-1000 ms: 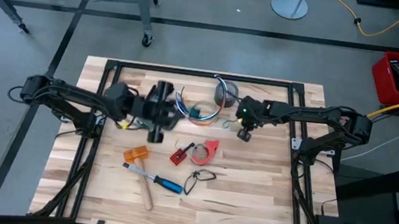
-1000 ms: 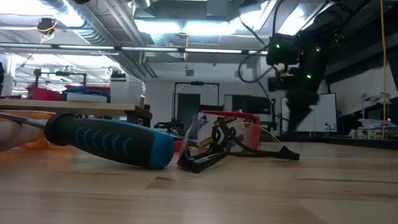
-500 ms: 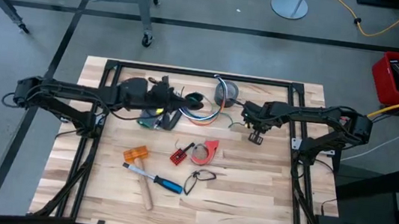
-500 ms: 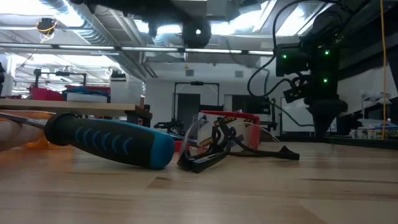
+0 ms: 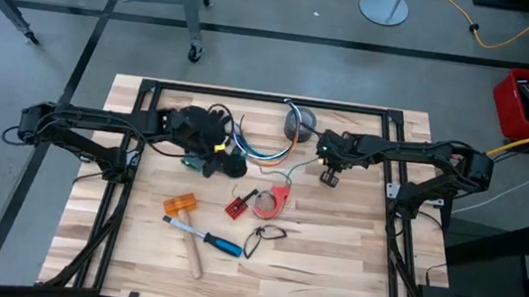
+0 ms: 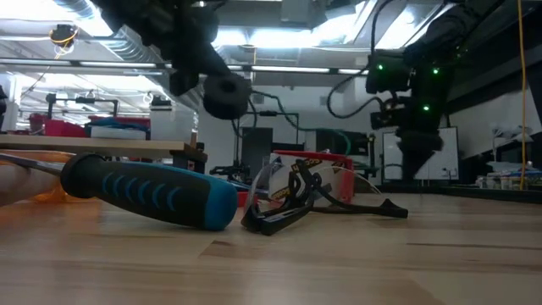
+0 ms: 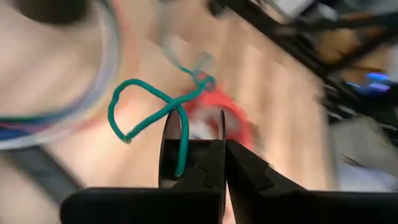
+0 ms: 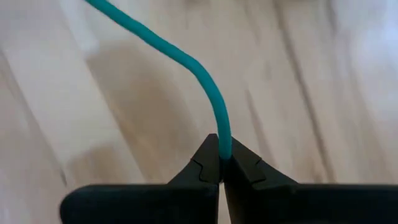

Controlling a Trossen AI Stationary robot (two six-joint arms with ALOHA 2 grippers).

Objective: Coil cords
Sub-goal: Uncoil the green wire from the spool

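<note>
The cords (image 5: pixel 266 153), thin blue, white, orange and teal wires, arc over the table's far middle between my two grippers. My left gripper (image 5: pixel 233 160) is shut at their left end. The left wrist view shows a looped teal wire (image 7: pixel 146 115) running down to its fingers (image 7: pixel 224 165). My right gripper (image 5: pixel 326 176) points steeply down at their right end, shut on a teal wire (image 8: pixel 186 59). It also shows in the low view (image 6: pixel 420 165). My left gripper holds a black spool that the teal wire comes off. The wire rises from there into a slack loop clear of the table. My right gripper pinches the teal wire (image 8: pixel 222 146) between its two fingertips, from above and slanting down. The wire curves up and away from the tips, clear of the wood.
A grey tape roll (image 5: pixel 299 125) stands behind the cords. In front lie a red tape dispenser (image 5: pixel 273 202), a small red piece (image 5: pixel 236 205), an orange-headed mallet (image 5: pixel 179 204), a screwdriver with a blue-black handle (image 5: pixel 206 242) and a black cord loop (image 5: pixel 265 235).
My left gripper has come down toward the table and rolled about its own axis, tipping its fingers lower while staying shut. The bundle of coloured wires has stayed where it lay, as an arc between the two grippers.
</note>
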